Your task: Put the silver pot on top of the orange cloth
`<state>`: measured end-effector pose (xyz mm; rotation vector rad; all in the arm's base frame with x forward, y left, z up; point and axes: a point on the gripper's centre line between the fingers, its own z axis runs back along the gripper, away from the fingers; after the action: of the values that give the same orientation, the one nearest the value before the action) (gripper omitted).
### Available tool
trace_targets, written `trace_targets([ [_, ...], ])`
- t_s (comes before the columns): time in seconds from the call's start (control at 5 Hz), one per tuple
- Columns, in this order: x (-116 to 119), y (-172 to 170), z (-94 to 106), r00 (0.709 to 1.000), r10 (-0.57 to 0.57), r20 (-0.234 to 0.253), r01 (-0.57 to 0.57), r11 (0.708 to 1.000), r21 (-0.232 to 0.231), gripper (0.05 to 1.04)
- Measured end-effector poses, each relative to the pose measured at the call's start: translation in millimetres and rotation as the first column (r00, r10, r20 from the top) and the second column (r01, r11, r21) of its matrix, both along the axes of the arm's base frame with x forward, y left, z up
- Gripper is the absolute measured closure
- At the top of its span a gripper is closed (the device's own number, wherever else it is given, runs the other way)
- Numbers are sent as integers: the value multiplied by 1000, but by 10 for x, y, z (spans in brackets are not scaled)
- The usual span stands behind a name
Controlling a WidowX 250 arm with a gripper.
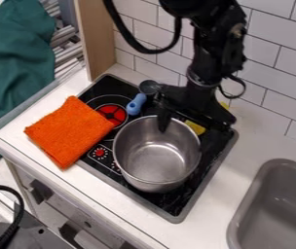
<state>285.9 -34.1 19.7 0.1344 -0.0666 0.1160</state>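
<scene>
The black gripper (194, 124) hangs over the back rim of the silver pot, coming down from the top edge. It is open, its left finger dipping just inside the rim and the other side lying to the right, past the pot. The silver pot (156, 158) stands upright on the black stove, with nothing inside. Left of it, the orange cloth (69, 131) lies flat, partly over the stove's left side and partly on the white counter. Pot and cloth are apart.
A blue-handled utensil (136, 104) lies behind the pot, and a yellow item (195, 127) shows under the gripper. The grey sink (242, 214) is at the lower right. A tiled wall (274, 73) rises behind the stove (175, 216).
</scene>
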Motion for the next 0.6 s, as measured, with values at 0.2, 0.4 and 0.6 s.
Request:
trace_targets([
  [0.2, -85, -116, -46, 1000, 3, -15, -3, 1000, -24, 77],
  [0.4, -86, -175, -59, 1000, 8, -8, -8, 998, -55, 77],
  [0.6, -99, -248, -60, 1000, -10, -8, 9, 999, -52, 77],
])
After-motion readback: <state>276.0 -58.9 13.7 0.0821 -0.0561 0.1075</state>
